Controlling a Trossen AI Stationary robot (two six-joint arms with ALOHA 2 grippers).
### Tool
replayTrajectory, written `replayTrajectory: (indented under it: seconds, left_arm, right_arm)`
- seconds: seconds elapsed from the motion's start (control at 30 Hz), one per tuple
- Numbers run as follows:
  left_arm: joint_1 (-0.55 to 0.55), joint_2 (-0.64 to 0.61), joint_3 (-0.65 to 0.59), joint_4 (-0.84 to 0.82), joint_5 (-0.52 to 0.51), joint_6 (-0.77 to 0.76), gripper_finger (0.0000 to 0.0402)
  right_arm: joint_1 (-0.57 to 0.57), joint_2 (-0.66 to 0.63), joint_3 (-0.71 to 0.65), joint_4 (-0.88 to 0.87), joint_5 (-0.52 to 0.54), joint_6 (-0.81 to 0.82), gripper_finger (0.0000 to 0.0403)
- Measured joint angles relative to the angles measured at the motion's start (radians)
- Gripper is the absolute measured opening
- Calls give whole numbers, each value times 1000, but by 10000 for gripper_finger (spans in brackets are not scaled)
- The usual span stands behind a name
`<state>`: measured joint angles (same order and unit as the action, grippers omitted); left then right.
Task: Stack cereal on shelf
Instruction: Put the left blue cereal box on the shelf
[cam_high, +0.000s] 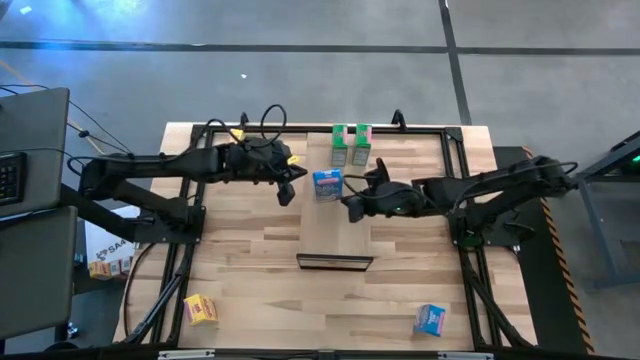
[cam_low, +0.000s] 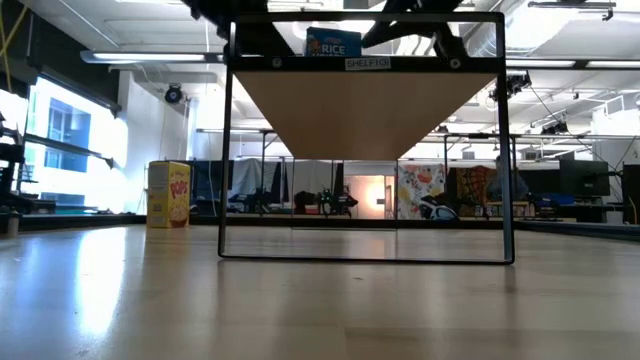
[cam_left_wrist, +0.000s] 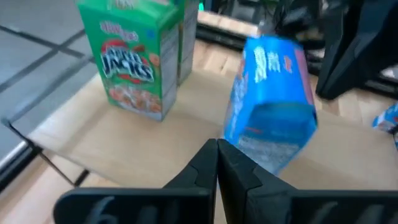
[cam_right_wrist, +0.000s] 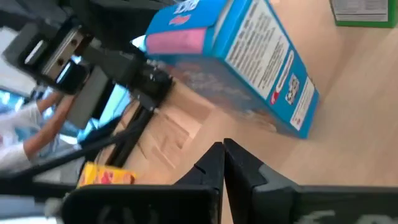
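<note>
1. Dark-fingered right gripper, clenched on nothing, sits just beside the blue rectangular cardboard cereal box, its fingertips aimed at the box.
2. Left gripper, also clenched empty, flanks the box's other side, about equally near.
3. The box stands upright on the pale light-wood shelf panel, near two green cardboard boxes at the shelf's far end.
4. A yellow box and another blue box lie well apart on the butcher-block table.

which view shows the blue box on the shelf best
The right wrist view: the blue cereal box takes up the upper middle of the picture, with its side print readable. The left wrist view shows it blurred. The high view shows it small on the shelf. The low view shows only its top above the shelf's dark edge.
</note>
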<state>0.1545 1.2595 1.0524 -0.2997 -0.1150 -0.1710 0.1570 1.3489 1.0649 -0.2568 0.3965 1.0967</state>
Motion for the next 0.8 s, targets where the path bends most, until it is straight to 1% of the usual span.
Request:
replayTrajectory:
  seconds: [0.13, 0.2, 0.27, 0.37, 0.47, 0.53, 0.6, 0.8]
  left_arm:
    - [19, 9, -31, 18, 11, 9, 1]
    - [26, 9, -55, 66, 28, 8, 0]
    - [32, 8, -75, 82, 42, 8, 0]
    - [40, 20, -77, 93, 68, 10, 0]
    - [40, 46, -78, 113, 115, 15, 0]
    - [40, 76, -77, 164, 148, 16, 0]
    - [39, 99, -77, 166, 179, 9, 0]
    - [33, 140, -77, 216, 215, -38, 0]
  right_arm:
    - [-9, 33, 0, 38, 36, 30, 1]
    - [-14, 46, 0, 50, 47, 33, 0]
    - [-23, 58, 0, 52, 65, 50, 0]
    - [-39, 69, 0, 49, 65, 50, 0]
    - [-55, 70, 0, 45, 66, 49, 0]
    - [-65, 70, 0, 35, 64, 39, 0]
    - [-75, 70, 0, 29, 58, 25, 0]
    - [-113, 70, 0, 6, 41, 6, 0]
